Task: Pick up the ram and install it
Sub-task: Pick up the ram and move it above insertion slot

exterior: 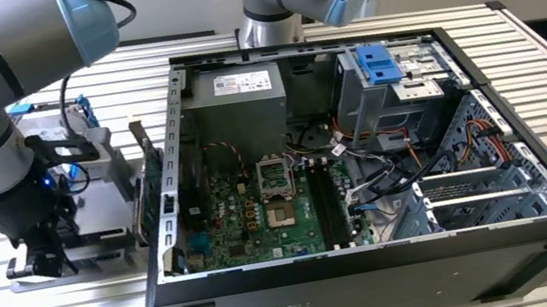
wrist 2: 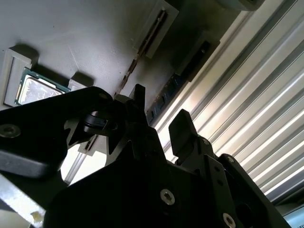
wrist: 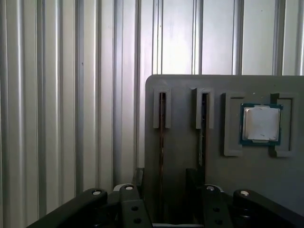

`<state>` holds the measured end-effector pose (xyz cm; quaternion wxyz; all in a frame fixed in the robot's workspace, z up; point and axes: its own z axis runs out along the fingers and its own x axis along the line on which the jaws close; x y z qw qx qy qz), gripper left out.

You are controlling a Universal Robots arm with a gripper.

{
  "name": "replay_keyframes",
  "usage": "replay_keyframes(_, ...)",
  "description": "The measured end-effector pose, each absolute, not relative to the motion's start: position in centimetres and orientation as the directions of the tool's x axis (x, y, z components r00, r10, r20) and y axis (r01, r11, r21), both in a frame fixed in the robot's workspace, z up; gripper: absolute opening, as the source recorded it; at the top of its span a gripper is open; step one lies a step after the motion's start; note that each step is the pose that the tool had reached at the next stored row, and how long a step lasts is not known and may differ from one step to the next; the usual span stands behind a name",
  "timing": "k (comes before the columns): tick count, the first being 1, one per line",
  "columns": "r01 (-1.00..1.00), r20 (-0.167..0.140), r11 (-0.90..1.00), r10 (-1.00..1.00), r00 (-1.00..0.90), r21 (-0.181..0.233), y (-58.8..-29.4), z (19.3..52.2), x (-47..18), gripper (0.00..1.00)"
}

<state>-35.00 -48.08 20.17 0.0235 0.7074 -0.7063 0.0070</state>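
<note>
Shows a black claw point(wrist: 165, 175) low over a grey tray point(wrist: 183, 95) on a ribbed metal table point(wrist: 71, 95). Spread wide, pinching nothing. Straddles the ram point(wrist: 162, 137), a thin dark stick standing on edge in a slot of the tray, with one finger point(wrist: 138, 178) on each side and a visible gap to both. In the second wrist view, shows the ram point(wrist 2: 164, 97) running in between the two fingertips, green board and small chips in sight. Just outside one finger, parallel to the ram, a second stick point(wrist: 203, 123) in its own slot. Past that, farther from the claw, a square silver chip point(wrist: 260, 124) seated in a pocket of the tray. In the exterior view, places the claw well apart from an open computer case point(exterior: 383, 277), toward the exterior view's left of it, with a green motherboard point(exterior: 251, 216) inside.
</note>
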Motion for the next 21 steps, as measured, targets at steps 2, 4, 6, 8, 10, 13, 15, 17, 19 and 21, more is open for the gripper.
replay_keyframes(2, -1.000, 0.043, -0.001, -0.999, 0.002, 0.023, -48.08, 19.92, -35.00, 1.00)
replay_keyframes(4, -1.000, 0.043, 0.000, -0.999, 0.002, 0.023, -48.08, 19.67, -35.00, 1.00)
replay_keyframes(6, -1.000, 0.043, 0.000, -0.999, 0.001, 0.023, -48.08, 19.44, -35.00, 1.00)
replay_keyframes(8, -1.000, 0.043, 0.000, -0.999, 0.001, 0.023, -48.08, 19.28, -35.00, 1.00)
replay_keyframes(10, -1.000, 0.043, 0.000, -0.999, 0.001, 0.024, -48.09, 19.25, -35.01, 1.00)
replay_keyframes(13, -1.000, 0.043, 0.000, -0.999, 0.001, 0.023, -48.11, 19.21, -35.00, 1.00)
replay_keyframes(15, -1.000, 0.043, 0.000, -0.999, 0.001, 0.023, -48.24, 19.21, -35.01, 1.00)
replay_keyframes(17, -1.000, 0.043, 0.000, -0.999, 0.001, 0.023, -48.30, 19.22, -35.00, 1.00)
replay_keyframes(19, -1.000, 0.043, 0.000, -0.999, 0.001, 0.023, -48.31, 19.22, -35.00, 1.00)
replay_keyframes(21, -1.000, 0.043, 0.000, -0.999, 0.001, 0.023, -48.31, 19.22, -35.00, 1.00)
